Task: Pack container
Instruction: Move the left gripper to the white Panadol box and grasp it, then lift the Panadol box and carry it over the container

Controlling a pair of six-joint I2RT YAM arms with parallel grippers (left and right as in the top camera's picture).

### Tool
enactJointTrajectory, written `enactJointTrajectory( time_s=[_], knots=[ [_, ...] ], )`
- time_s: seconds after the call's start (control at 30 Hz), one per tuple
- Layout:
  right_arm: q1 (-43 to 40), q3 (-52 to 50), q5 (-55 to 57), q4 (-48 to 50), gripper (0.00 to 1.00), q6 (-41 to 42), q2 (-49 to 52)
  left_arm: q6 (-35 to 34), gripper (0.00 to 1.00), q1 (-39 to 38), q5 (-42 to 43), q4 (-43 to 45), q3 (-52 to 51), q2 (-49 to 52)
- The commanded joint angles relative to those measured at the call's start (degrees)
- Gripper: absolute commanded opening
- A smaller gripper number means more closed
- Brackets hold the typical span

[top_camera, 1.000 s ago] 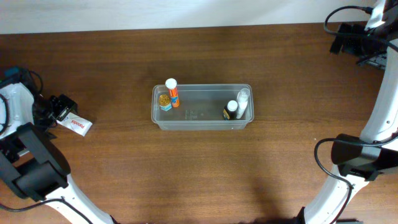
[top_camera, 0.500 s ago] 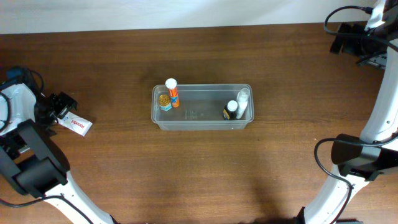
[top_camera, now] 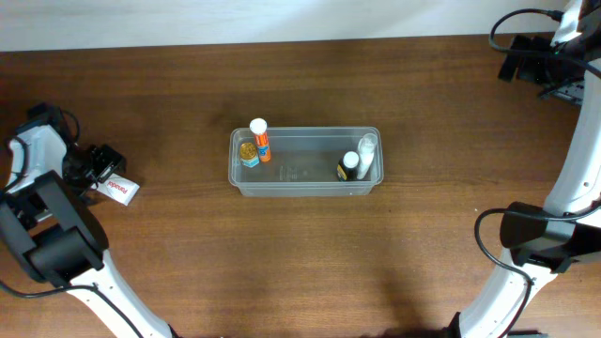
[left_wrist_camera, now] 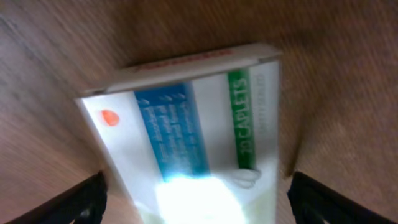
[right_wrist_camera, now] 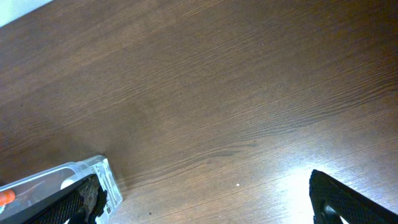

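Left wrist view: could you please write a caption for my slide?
Open left gripper straddles a white caplet box on the wooden table.

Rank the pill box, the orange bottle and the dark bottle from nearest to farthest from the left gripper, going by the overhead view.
1. pill box, right beside the left gripper, far left.
2. orange bottle, left end of the tub.
3. dark bottle, right end of the tub.

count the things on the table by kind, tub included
clear container: 1
bottles: 2, dark bottle and white bottle
orange tube: 1
yellow jar: 1
caplets box: 1
total: 6
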Motion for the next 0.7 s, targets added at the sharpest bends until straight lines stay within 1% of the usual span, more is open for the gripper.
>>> enactJointTrajectory(
  time_s=[0.0,0.03,0.07,0.1,0.13,0.2,0.23,0.27,0.5,0.6,0.67],
  knots=[
    [-0.2,0.9,-0.1,-0.3,0.99,0.2,-1.9,0.8,0.9,-1.0,0.6,0.3,0.2,2.0],
    [-0.2,0.9,-0.1,-0.3,0.98,0.2,-1.9,0.8,0.89,-1.2,0.6,0.5,0.2,2.0],
    [-0.2,0.9,-0.1,-0.3,0.98,0.2,-1.9,0.8,0.83,-1.4,0.6,0.5,0.2,2.0],
    [-0.2,0.9,-0.1,-0.3,0.98,0.2,-1.9,0.8,0.8,-1.5,0.6,0.5,0.2,2.0],
    [-0.2,0.9,-0.1,-0.3,0.98,0.2,-1.9,0.8,0.74,-1.6,0.6,0.5,0.2,2.0],
    [-0.2,0.9,-0.1,-0.3,0.99,0.2,-1.9,0.8,0.58,-1.6,0.6,0.5,0.2,2.0],
    [-0.2,0.9,-0.1,-0.3,0.98,0.2,-1.9,0.8,0.46,-1.6,0.6,0.3,0.2,2.0],
    [-0.2,0.9,-0.1,-0.3,0.98,0.2,-1.9,0.8,0.42,-1.6,0.6,0.2,0.2,2.0],
    [-0.1,0.9,-0.1,-0.3,0.98,0.2,-1.9,1.0,0.42,-1.6,1.3,-2.2,1.1,2.0],
    [-0.2,0.9,-0.1,-0.3,0.98,0.2,-1.9,3.6,0.43,-1.6,5.2,-4.0,3.4,1.9],
    [-0.1,0.9,-0.1,-0.3,0.98,0.2,-1.9,3.6,0.43,-1.6,6.8,-6.1,5.7,1.9]
  ],
)
